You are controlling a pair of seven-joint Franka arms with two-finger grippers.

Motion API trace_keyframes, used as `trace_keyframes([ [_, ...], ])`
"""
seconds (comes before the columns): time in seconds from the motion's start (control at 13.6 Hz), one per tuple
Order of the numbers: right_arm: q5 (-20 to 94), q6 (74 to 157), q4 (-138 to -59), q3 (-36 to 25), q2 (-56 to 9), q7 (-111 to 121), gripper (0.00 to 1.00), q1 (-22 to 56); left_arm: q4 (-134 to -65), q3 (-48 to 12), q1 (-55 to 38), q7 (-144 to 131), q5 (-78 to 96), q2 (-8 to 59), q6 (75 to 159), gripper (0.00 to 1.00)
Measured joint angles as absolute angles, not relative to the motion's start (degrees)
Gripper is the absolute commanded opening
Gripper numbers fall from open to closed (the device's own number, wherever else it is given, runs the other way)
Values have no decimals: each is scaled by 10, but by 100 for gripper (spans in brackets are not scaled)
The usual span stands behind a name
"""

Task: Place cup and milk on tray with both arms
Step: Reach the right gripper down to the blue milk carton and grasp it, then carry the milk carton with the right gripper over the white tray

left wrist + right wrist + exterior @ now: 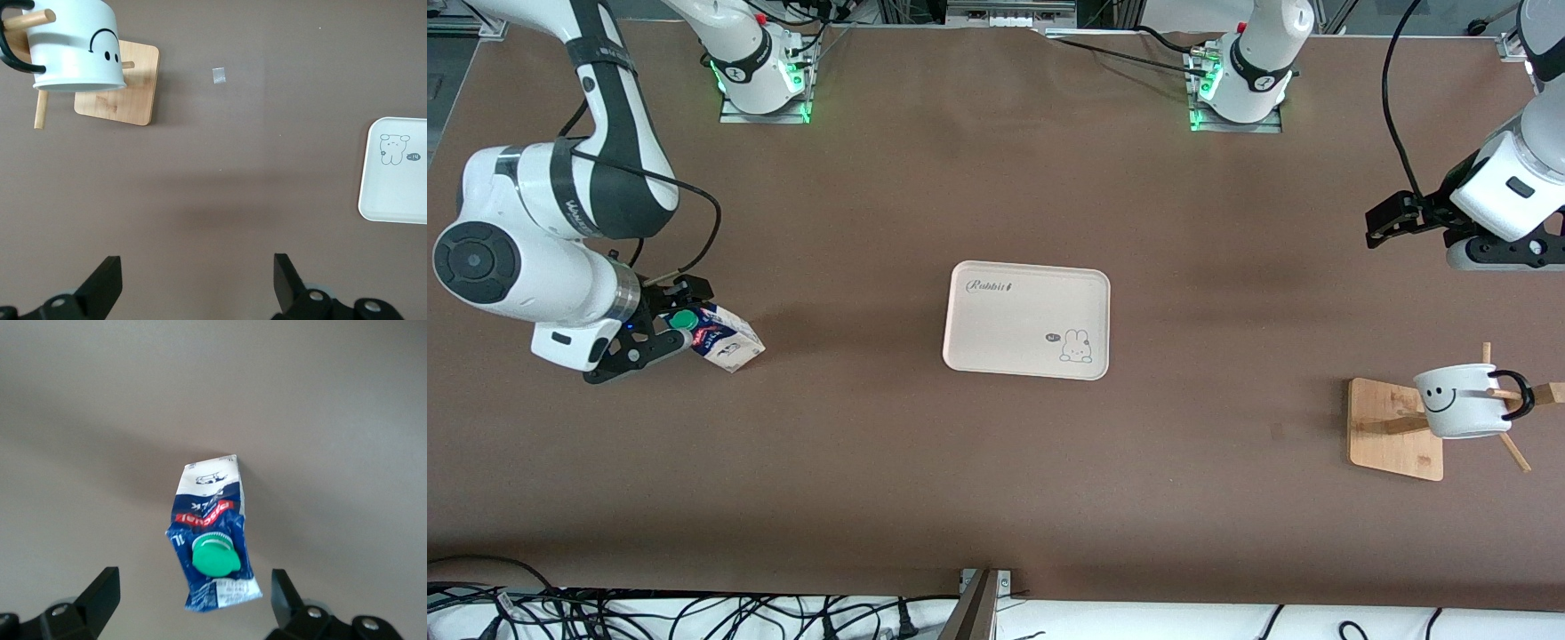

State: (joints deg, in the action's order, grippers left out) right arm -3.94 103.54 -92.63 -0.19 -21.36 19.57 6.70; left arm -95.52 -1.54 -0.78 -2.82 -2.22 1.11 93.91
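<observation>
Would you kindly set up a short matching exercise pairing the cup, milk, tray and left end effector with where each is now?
Things:
1. cup
2. milk
3. tray
4. left end effector

Places:
A. mid-table, nothing on it
B. hanging on the wooden rack
C. open, over bare table
D. on the table at the open right end effector

Pairs: 1-B, 2-D, 3-A, 4-C

Both arms hang well above the table, jaws spread wide apart.
</observation>
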Motion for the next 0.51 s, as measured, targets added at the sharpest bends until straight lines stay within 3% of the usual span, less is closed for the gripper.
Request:
trace_keyframes([
  [0.51,-42,1094,-984,-12,-220,218,100,65,-955,-15,-8,-28,-22,11,939,100],
])
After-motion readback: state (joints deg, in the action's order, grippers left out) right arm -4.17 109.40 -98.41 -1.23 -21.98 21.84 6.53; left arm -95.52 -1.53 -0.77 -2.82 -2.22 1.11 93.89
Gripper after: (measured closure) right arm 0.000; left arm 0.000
